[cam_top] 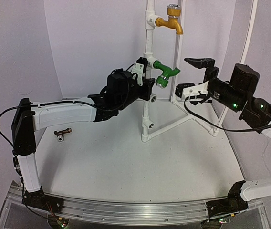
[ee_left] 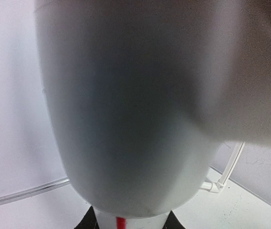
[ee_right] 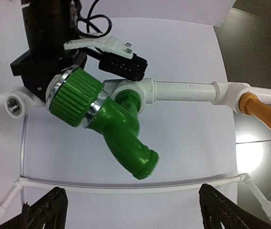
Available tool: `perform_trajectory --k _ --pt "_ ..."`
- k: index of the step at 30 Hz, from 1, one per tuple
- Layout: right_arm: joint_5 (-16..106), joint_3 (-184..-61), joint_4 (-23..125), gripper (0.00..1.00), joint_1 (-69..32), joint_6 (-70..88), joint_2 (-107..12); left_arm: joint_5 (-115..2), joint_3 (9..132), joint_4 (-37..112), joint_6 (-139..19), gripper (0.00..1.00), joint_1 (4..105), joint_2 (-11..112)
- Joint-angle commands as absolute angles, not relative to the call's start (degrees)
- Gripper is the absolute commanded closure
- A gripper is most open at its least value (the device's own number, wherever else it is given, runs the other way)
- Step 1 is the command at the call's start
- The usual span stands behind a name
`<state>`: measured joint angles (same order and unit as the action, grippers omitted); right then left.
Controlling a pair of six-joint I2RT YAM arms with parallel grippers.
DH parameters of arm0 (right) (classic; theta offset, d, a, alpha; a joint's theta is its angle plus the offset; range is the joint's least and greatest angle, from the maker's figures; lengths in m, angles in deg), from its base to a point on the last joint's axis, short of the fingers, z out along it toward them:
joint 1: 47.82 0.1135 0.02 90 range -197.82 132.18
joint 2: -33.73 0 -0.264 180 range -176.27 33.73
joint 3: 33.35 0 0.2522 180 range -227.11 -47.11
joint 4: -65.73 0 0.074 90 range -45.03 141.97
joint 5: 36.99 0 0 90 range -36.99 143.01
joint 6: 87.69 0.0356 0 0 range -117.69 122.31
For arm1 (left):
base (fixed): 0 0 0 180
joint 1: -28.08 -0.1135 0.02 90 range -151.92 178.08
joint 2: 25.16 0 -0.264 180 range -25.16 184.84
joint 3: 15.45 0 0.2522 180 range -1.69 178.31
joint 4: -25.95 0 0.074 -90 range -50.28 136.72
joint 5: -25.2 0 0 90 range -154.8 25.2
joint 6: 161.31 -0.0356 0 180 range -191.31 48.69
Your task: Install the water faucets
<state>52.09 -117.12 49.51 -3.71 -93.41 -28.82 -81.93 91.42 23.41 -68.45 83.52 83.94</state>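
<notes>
The green faucet (cam_top: 165, 73) sits in the middle socket of the white pipe stand (cam_top: 147, 112), its spout angled down to the right; in the right wrist view the green faucet (ee_right: 112, 114) shows with its silver-ringed cap. My left gripper (cam_top: 143, 78) is shut on the stand's upright pipe just left of that faucet; the pipe fills the left wrist view between my gripper's (ee_left: 131, 223) black tips. My right gripper (cam_top: 193, 76) is wide open and empty, right of the spout, its jaws (ee_right: 135, 214) apart from it. The dark brown faucet (cam_top: 62, 133) lies on the table at left.
A yellow-orange faucet (cam_top: 172, 21) is mounted at the top of the stand. An open threaded socket (ee_right: 15, 103) shows lower on the pipe, another near the base (cam_top: 151, 125). The stand's white legs (cam_top: 192, 117) spread to the back right.
</notes>
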Motion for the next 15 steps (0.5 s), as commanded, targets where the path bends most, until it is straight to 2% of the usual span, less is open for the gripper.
perform_trajectory --k 1,9,13,15 --pt "56.6 -115.4 60.7 0.05 -1.3 -108.0 -32.0 -82.9 91.0 38.2 -66.3 1.0 83.5 88.6" --pt "59.6 -116.2 71.7 0.08 3.1 -113.1 -38.5 -83.0 90.9 38.5 -66.6 1.0 83.5 88.4" --pt "63.7 -118.0 73.5 0.19 3.4 -112.6 -41.7 -82.9 90.8 38.5 -66.6 1.0 83.5 88.0" --pt "65.7 -118.4 75.4 0.29 3.4 -112.0 -43.2 -82.8 90.8 38.5 -66.6 1.0 83.5 87.9"
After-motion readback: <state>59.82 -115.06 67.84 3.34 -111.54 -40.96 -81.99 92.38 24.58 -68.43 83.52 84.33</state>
